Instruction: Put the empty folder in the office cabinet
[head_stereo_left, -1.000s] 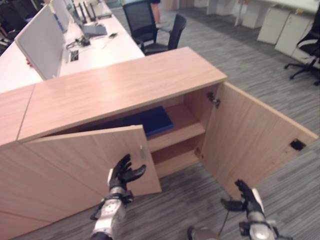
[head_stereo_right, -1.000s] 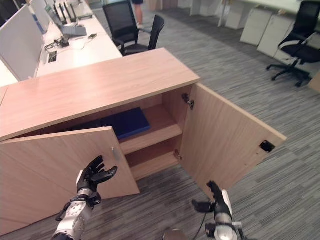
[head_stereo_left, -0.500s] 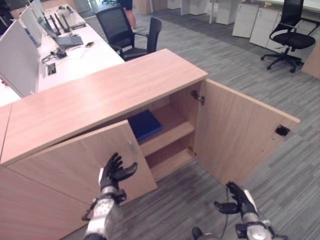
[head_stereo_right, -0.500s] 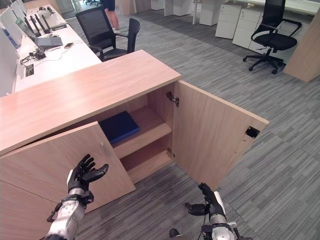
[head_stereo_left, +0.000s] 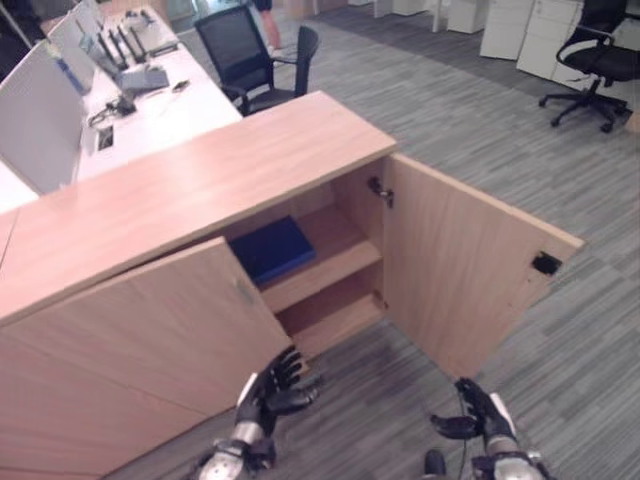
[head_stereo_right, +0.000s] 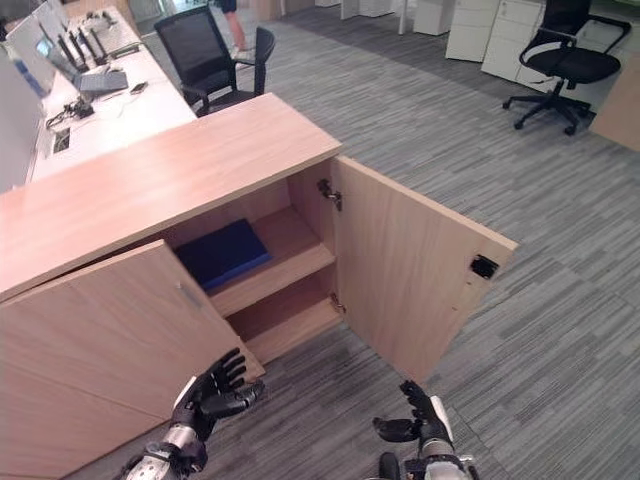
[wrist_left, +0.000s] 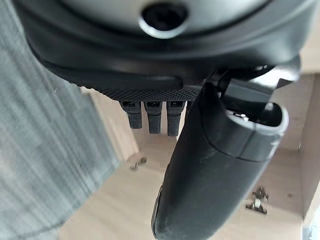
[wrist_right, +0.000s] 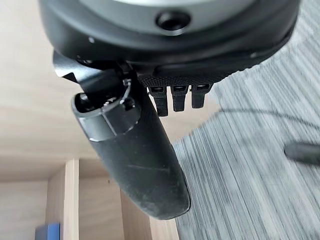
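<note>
A: Report hand poses.
B: Left hand (head_stereo_right: 212, 392) hangs at 7 o'clock, about as high as before, fingers spread, empty, just off the left cabinet door (head_stereo_right: 100, 335). Right hand (head_stereo_right: 415, 420) at 5 o'clock stays relaxed, empty.
A: Folder position?
B: Blue folder (head_stereo_right: 222, 254) lies flat on the office cabinet's (head_stereo_right: 170, 175) upper shelf (head_stereo_right: 285, 243). Right door (head_stereo_right: 410, 270) is wide open. No legible labels.

A wooden office cabinet (head_stereo_left: 200, 180) stands with both doors open — the right door (head_stereo_left: 470, 265) swung wide, the left door (head_stereo_left: 150, 330) partly open. A blue folder (head_stereo_left: 272, 248) lies flat on the upper shelf (head_stereo_left: 335, 250). The left hand (head_stereo_left: 272, 392), fingers spread, hovers near the left door's lower corner. The right hand (head_stereo_left: 478, 418), fingers relaxed, hangs over the grey carpet (head_stereo_left: 560, 380). Behind the cabinet — a white desk (head_stereo_left: 180, 95) and a black chair (head_stereo_left: 250, 50).
</note>
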